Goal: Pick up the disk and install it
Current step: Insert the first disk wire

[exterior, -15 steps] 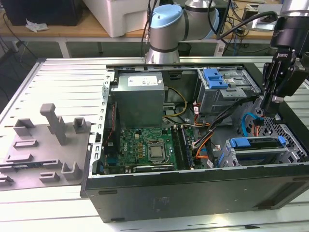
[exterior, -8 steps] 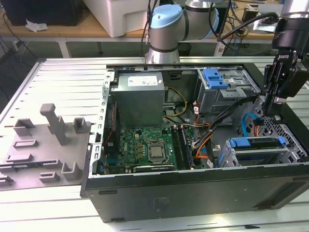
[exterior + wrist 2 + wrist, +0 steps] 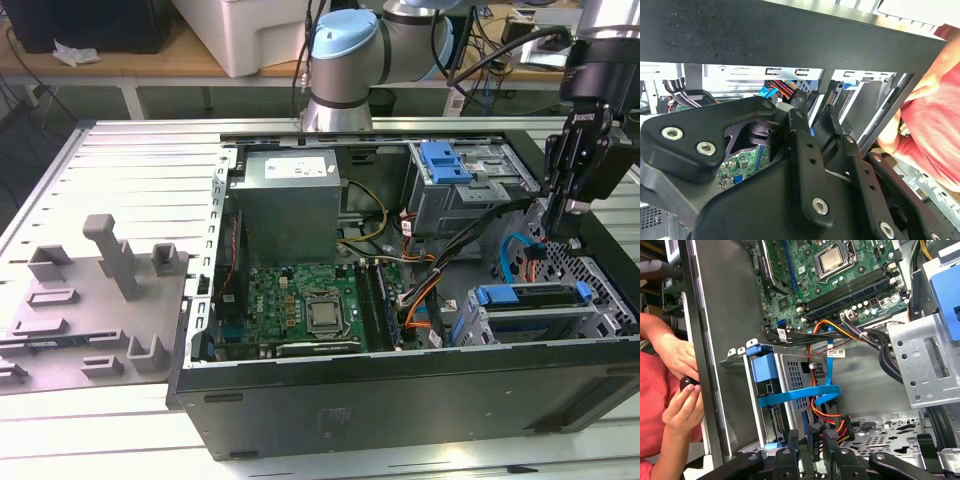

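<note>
The disk (image 3: 530,312) lies in the silver drive cage (image 3: 600,300) at the case's front corner, on the exterior view's right, with its blue rail (image 3: 530,294) on top. In the first wrist view the disk's blue rail (image 3: 764,367) and a flat blue cable (image 3: 800,394) cross the cage. My black gripper (image 3: 560,232) hangs just behind that cage, over the cables. Its fingers (image 3: 791,440) stand apart on either side of a black plug (image 3: 815,436) with orange, red and yellow wires. I see a gap between one finger and the plug. In the second wrist view the gripper (image 3: 815,114) points down into the case.
The open case (image 3: 400,390) holds a motherboard (image 3: 300,310), a grey power-supply box (image 3: 290,200) and an upper cage with a blue bracket (image 3: 445,160). A person's hands (image 3: 682,385) hold a small black object at the case wall. A grey fixture plate (image 3: 90,310) lies at the exterior view's left.
</note>
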